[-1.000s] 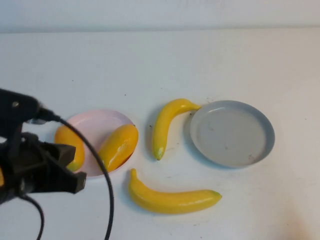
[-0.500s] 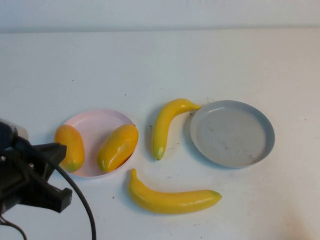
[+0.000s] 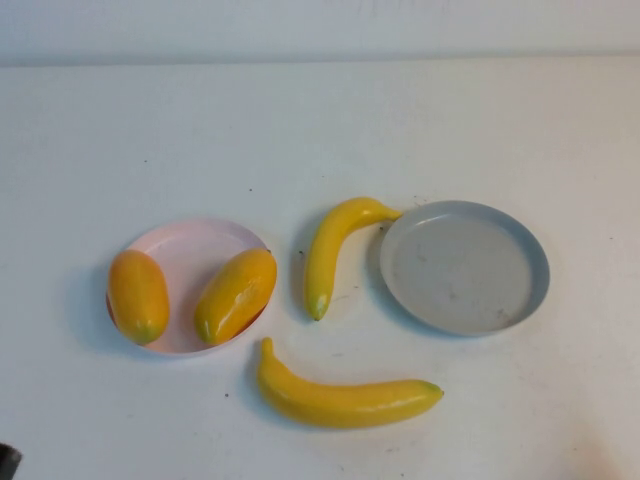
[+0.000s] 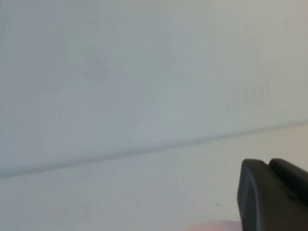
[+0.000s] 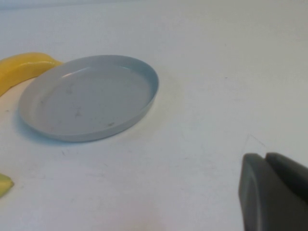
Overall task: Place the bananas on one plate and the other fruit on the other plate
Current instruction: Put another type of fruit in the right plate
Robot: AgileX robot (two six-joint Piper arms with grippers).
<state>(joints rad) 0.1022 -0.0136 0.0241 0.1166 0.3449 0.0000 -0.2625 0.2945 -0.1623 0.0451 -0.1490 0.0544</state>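
Observation:
Two orange-yellow fruits (image 3: 138, 296) (image 3: 236, 294) lie on the pale pink plate (image 3: 190, 250); the left one rests on its rim. The smaller banana (image 3: 335, 248) lies on the table, its stem end at the rim of the empty grey-blue plate (image 3: 465, 266). The larger banana (image 3: 345, 395) lies on the table in front of them. My left gripper (image 4: 267, 162) is shut and empty, back at the near left; only a dark bit of it (image 3: 8, 462) shows in the high view. My right gripper (image 5: 264, 156) is shut and empty, out of the high view.
The white table runs back to a pale wall. The right wrist view shows the smaller banana's end (image 5: 24, 67) behind the grey plate and the larger banana's tip (image 5: 4, 185). A sliver of the pink plate (image 4: 211, 226) shows in the left wrist view.
My left arm has drawn back toward the near left corner, away from the pink plate and almost out of the high view. The fruits, bananas and plates have not moved.

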